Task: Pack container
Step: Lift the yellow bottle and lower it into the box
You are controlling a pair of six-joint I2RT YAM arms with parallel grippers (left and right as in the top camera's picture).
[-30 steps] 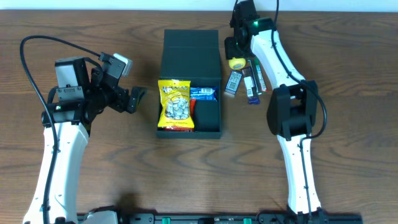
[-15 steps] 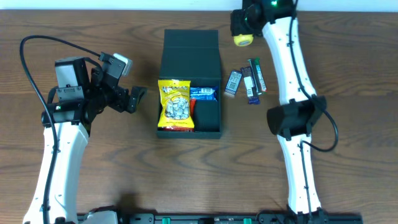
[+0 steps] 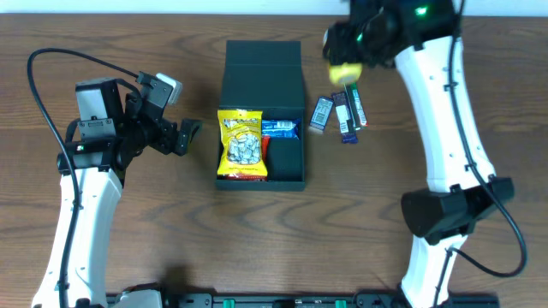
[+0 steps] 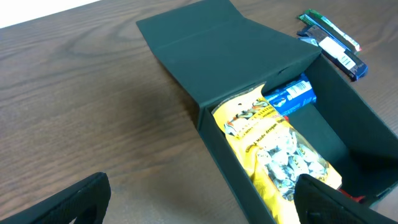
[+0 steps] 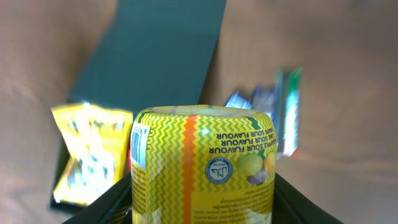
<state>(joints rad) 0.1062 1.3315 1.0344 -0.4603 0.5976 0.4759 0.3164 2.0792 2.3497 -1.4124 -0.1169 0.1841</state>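
Left gripper (image 3: 184,135) hangs wide and empty beside the container (image 3: 261,73), open on the worktop (image 3: 171,222) with a yellow snack bag (image 3: 240,141) and blue packet (image 3: 279,128) inside. Loose packets (image 3: 344,115) lie just right of it, the right gripper (image 3: 342,62) above them clamping a yellow can (image 3: 344,74)

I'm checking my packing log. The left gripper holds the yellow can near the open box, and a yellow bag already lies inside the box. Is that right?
Not quite. The right gripper, not the left, holds the yellow can, as the right wrist view shows. The left gripper is open and empty beside the box. The rest stands: the box is open and a yellow bag lies inside.
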